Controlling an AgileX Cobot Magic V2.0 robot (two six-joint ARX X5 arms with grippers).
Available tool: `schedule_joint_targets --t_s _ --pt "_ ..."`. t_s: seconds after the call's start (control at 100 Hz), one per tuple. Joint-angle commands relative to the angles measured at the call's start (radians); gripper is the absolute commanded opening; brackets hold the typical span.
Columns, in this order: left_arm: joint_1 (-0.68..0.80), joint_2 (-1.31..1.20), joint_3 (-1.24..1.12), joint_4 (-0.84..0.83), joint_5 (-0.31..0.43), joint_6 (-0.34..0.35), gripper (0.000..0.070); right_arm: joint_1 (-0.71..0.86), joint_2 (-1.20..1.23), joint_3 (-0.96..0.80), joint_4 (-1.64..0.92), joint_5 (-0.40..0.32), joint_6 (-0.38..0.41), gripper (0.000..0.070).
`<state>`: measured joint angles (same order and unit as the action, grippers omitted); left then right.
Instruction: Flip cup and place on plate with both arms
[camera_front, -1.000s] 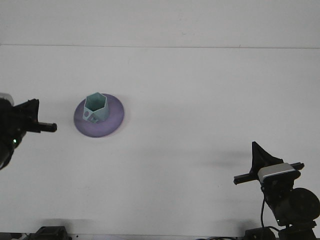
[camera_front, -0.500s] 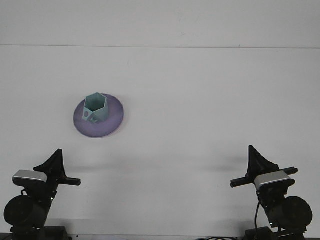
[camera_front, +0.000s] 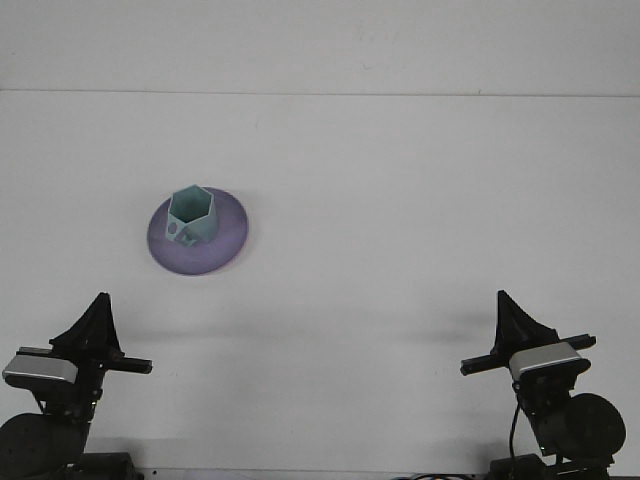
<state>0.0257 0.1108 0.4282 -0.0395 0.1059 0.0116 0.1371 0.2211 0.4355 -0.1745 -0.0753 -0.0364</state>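
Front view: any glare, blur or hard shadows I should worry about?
Front view: lighting is even and diffuse, with no glare on the white table. The teal hexagonal cup and purple round plate are sharp, with only a faint shadow at the plate's rim. Soft grey shadow bands lie on the table near the left gripper and right gripper. No visible blur or distortion.

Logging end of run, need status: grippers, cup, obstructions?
Left gripper and right gripper parked raised, clear of the work. Cup upright on the plate, opening up. Nothing in the way.
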Motion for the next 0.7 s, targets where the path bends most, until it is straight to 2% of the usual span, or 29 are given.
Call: schedule_joint_targets --t_s 0.0,0.16,0.25,0.34,0.69 --pt "0.000 0.001 0.005 0.012 -0.003 -0.005 0.0013 0.001 0.001 0.002 0.010 0.001 0.014 0.0005" --pt "0.005 -0.001 -0.013 0.013 -0.011 0.008 0.0014 0.001 0.001 0.002 0.010 0.001 0.014 0.0005" --pt "0.010 -0.024 -0.090 0.055 -0.029 0.057 0.0014 0.001 0.001 0.002 0.010 0.001 0.014 0.0005" --pt "0.010 -0.058 -0.203 0.117 -0.081 0.052 0.0014 0.001 0.001 0.002 0.010 0.001 0.014 0.0006" --pt "0.013 -0.108 -0.414 0.200 -0.080 0.044 0.0014 0.001 0.001 0.002 0.011 0.001 0.014 0.0005"
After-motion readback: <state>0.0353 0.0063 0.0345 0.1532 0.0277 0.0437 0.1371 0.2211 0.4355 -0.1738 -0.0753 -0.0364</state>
